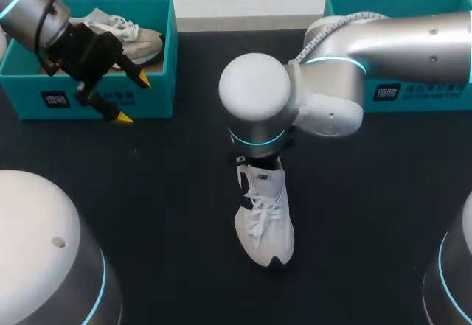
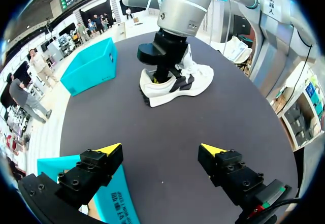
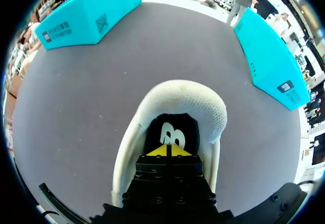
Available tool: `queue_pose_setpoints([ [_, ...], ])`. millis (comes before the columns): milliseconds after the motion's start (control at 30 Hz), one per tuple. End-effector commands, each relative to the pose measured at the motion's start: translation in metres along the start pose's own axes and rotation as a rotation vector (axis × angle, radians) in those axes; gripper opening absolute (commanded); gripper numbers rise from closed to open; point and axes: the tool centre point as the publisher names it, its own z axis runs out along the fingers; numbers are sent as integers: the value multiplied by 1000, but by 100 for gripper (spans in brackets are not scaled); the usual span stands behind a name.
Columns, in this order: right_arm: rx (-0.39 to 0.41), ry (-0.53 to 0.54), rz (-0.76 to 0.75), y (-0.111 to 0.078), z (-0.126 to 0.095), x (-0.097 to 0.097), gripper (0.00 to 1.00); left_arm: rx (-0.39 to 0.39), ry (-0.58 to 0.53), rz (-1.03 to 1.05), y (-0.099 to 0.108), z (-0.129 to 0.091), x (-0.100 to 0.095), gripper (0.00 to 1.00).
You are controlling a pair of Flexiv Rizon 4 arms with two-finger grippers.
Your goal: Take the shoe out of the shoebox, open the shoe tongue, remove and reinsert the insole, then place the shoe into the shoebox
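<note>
Head view: left arm (image 1: 29, 8) enters from the far left corner, wrist angled down toward the worktop (image 1: 147, 192). Left jaws stand apart, with the yellow fingertips (image 1: 122, 117) hanging just in front of the left shoebox (image 1: 29, 93), which holds a second shoe (image 1: 122, 30). Right arm (image 1: 398, 45) enters from the right and reaches to the middle, its wrist pointing straight down over the heel end of the white shoe (image 1: 265, 225). Right jaws are hidden under the wrist here. The shoe stands on its sole on the worktop, toe toward the robot, well apart from the left shoebox and the right shoebox (image 1: 428, 96). Left wrist view: left jaws wide apart and holding nothing, one finger above the left shoebox's wall, the other above bare worktop. Ahead of them, well apart, the right arm comes down vertically into the opening of the white shoe, with the right shoebox off beside it. Right wrist view: right jaws together, yellow tips (image 3: 160, 152) meeting inside the shoe's opening, just above the black insole (image 3: 170, 127). I cannot tell whether they pinch anything. The shoe's padded white rim curves around ahead of the tips.
</note>
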Motion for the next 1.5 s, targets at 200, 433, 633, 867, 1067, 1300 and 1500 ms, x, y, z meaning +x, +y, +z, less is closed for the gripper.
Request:
queue_pose_setpoints([
  [200,-105,-11,-11,21,-7,7,0,-3,0,0,0,0,1,100],
  [433,-55,-37,-40,19,25,6,0,-3,0,0,0,0,1,100],
  [633,17,-39,-65,-3,41,6,0,-3,0,0,0,0,1,100],
  [867,75,-30,-71,-29,34,-1,0,-3,0,0,0,0,1,100],
  [1067,135,-25,-69,-54,33,-9,0,-3,0,0,0,0,1,100],
  [1300,175,0,-56,-74,31,-5,0,-3,0,0,0,0,1,100],
  [1500,117,-4,-62,-62,18,-3,0,-3,0,0,0,0,1,100],
])
